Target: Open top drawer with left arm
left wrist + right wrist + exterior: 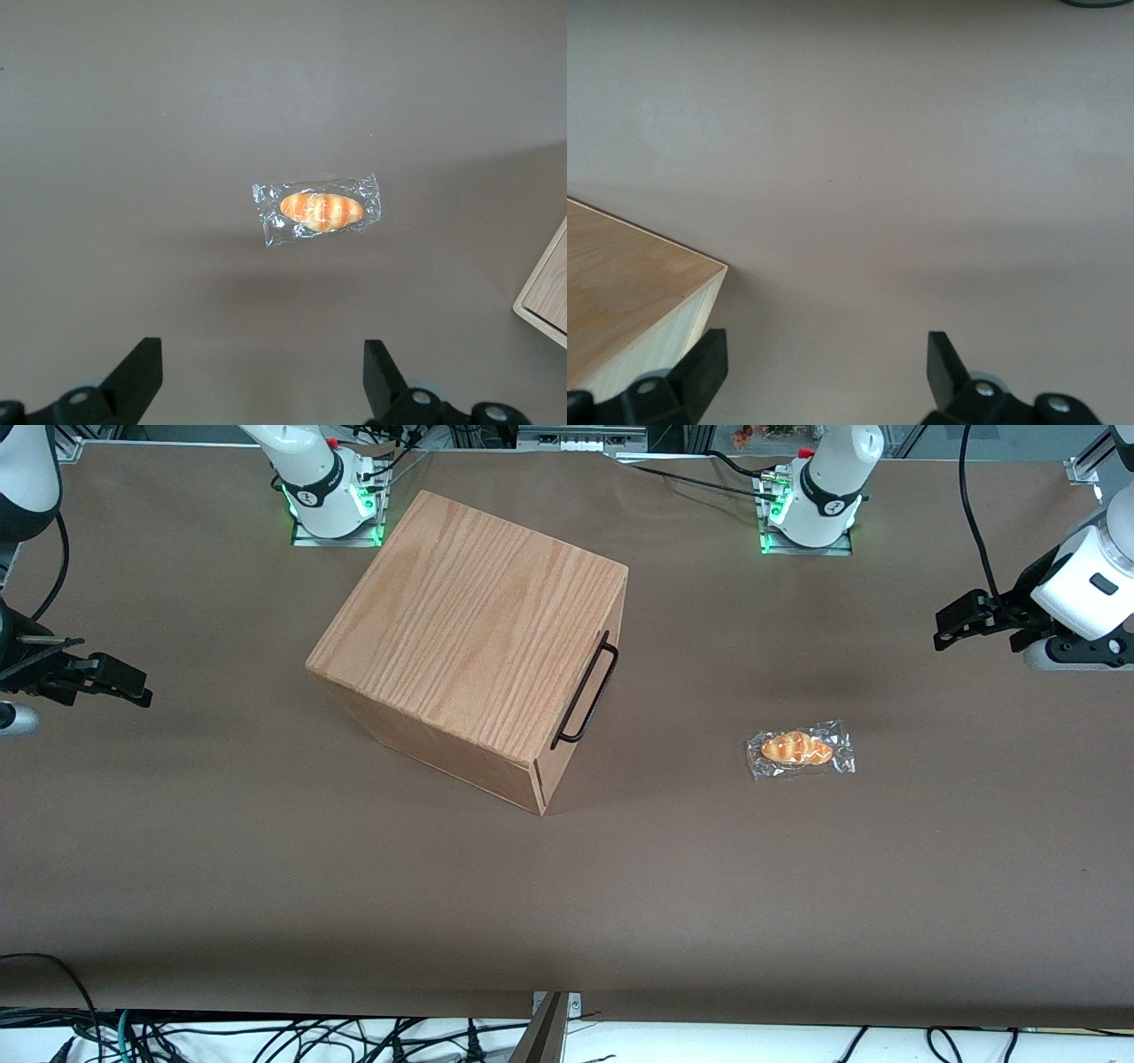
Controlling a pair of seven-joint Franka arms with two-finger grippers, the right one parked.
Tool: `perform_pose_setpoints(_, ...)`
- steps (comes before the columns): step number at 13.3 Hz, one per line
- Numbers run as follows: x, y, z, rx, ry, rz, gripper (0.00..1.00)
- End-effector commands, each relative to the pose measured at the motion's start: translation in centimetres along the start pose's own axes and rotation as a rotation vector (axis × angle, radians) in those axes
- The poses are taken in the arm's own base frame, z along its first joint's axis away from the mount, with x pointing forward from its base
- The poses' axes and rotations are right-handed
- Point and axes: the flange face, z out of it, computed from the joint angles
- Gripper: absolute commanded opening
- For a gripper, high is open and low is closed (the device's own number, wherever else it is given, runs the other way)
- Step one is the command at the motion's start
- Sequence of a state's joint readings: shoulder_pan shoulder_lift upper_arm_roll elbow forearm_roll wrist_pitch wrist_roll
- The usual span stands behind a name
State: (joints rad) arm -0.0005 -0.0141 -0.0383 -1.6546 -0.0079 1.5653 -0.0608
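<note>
No text, label, brand or number can be read on anything here.

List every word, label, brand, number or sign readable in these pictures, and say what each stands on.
No text can be read anywhere.
Arm base: a small dark mark on its collar, too small to read.
Wrapped bread: clear wrapper, no print to be seen.
Oak-grain box and its top drawer: plain wood, no label.
Left arm's pincer: open above the table near the bread, no marking.
</note>
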Motion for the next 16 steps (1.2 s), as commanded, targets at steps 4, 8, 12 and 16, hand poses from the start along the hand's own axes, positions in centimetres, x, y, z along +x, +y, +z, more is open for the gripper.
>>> perform_pose_setpoints(4, -0.4, -0.2, 0.2, -0.007, -0.011, 0.013, 1.00)
perform_pose_setpoints(8, -0.4, -0.2, 0.4, -0.006, -0.023, 0.011, 1.00)
perform_pose_setpoints(12, -0.9, 1.2, 1.0, -0.029, -0.072, 0.032, 1.00)
perform_pose_setpoints(16, 0.7, 6.0, 4.4, -0.108, -0.146, 0.102, 1.00)
